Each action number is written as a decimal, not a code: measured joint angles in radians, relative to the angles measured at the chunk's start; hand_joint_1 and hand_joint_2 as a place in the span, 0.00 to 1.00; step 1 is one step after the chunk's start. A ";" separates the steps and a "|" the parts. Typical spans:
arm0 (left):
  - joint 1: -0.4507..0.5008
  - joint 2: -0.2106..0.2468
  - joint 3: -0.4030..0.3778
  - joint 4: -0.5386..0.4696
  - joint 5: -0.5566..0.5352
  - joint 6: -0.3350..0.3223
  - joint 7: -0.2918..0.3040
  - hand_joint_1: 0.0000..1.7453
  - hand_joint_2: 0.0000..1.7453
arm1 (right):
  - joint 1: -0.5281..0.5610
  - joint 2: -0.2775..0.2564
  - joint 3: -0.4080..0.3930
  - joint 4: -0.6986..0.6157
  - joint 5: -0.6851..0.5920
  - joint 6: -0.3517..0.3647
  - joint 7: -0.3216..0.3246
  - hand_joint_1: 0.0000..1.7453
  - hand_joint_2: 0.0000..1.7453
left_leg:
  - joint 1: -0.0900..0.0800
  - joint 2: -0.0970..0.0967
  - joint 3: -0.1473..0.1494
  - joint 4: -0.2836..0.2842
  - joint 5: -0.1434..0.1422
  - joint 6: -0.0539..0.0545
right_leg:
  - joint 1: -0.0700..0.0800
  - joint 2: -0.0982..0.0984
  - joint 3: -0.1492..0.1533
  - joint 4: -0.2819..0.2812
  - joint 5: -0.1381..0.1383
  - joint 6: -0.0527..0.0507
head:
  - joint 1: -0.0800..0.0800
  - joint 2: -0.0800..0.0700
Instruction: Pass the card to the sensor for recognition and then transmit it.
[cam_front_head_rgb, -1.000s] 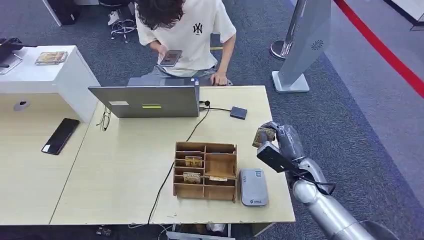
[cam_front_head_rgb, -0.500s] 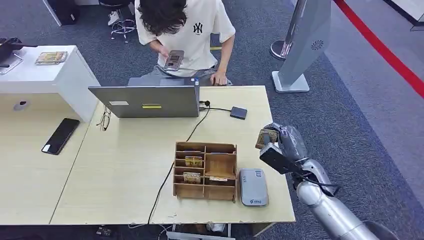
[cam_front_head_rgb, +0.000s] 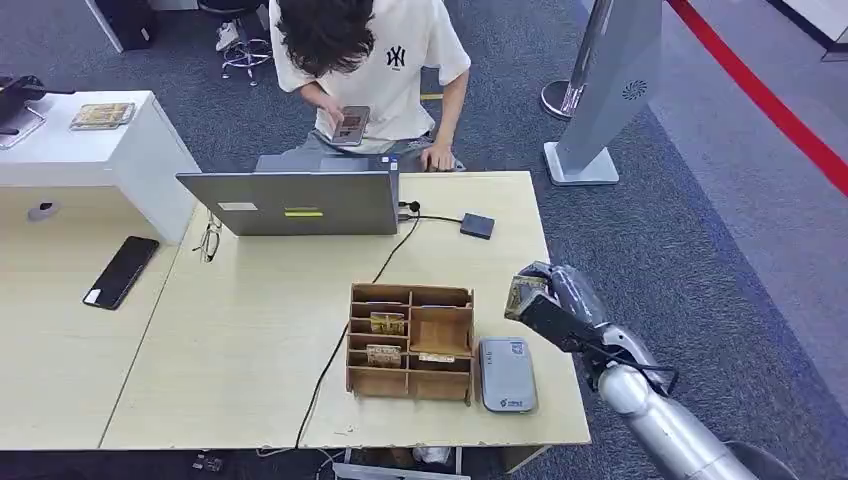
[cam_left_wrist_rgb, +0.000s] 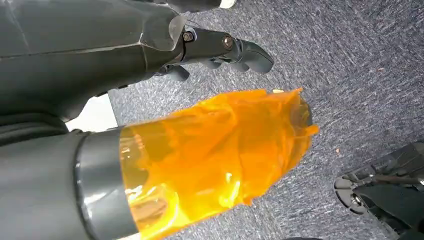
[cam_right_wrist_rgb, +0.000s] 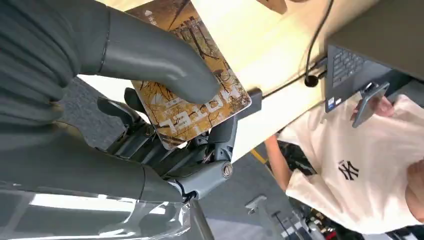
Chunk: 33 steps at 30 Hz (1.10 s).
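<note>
Right wrist view, right hand (cam_right_wrist_rgb: 125, 90) pinching card (cam_right_wrist_rgb: 192, 95), print seemingly "HOTEL"

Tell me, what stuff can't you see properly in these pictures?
- Card: in the right wrist view the right hand thumb covers part of its print; in the head view it is too small to read.
- Grey sensor: its label is too small in the head view.
- Person's phone: screen too small.

head – high, looking down at table (cam_front_head_rgb: 250, 340) | wrists – close behind hands
</note>
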 joint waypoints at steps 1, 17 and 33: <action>0.000 0.000 0.003 0.000 0.000 0.000 0.000 0.00 0.00 | 0.001 -0.003 0.001 0.000 0.000 0.005 0.002 1.00 1.00 | 0.000 0.000 0.000 0.000 0.000 0.000 | 0.000 0.000 0.000 0.000 0.000 0.000 | 0.000 0.000; 0.006 0.000 0.020 0.000 0.012 0.001 -0.009 0.00 0.00 | 0.020 -0.087 0.000 -0.005 -0.073 0.108 0.053 1.00 1.00 | 0.000 0.000 0.000 0.000 -0.001 0.000 | 0.000 0.000 0.000 0.000 0.000 0.000 | 0.000 0.000; 0.008 0.000 0.028 0.000 0.014 0.001 -0.009 0.00 0.00 | 0.050 -0.092 0.034 -0.009 -0.111 0.154 0.065 1.00 1.00 | 0.000 0.000 0.000 0.000 -0.001 0.000 | 0.000 0.000 0.000 0.000 0.000 0.000 | 0.000 0.000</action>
